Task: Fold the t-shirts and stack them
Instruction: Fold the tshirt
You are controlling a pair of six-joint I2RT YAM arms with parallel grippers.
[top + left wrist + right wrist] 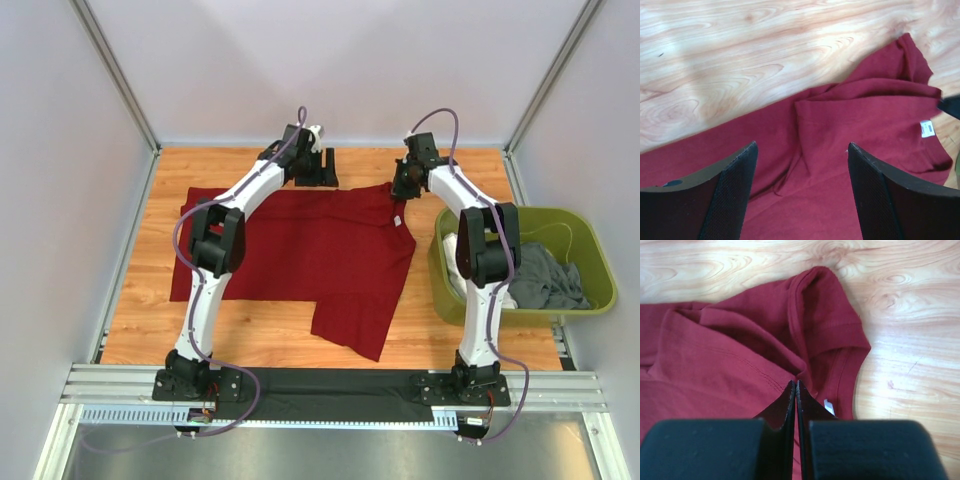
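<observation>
Wooden tabletop (255, 335) is carrying the dark red t-shirt (320, 250), right gripper (796, 385) clamping its neck edge, left gripper (801, 147) hovering open, green tub (530, 313) holding the grey t-shirt (545, 275) and white t-shirt (450, 248).

So the surface is a light wood-grain tabletop (270, 340), and there are really just two things on it. A dark red short-sleeved cloth t-shirt (300, 245) is spread mostly flat across the middle, hem to the left, collar to the right, one sleeve pointing at the near edge. Up by the collar the cloth is rumpled into folds, and a small white neck label (926, 128) shows there. Just beside it, with a thin strip of wood between, sits an olive-green plastic tub (555, 211) at the right edge; can't tell how much of it rests on the wood.
</observation>
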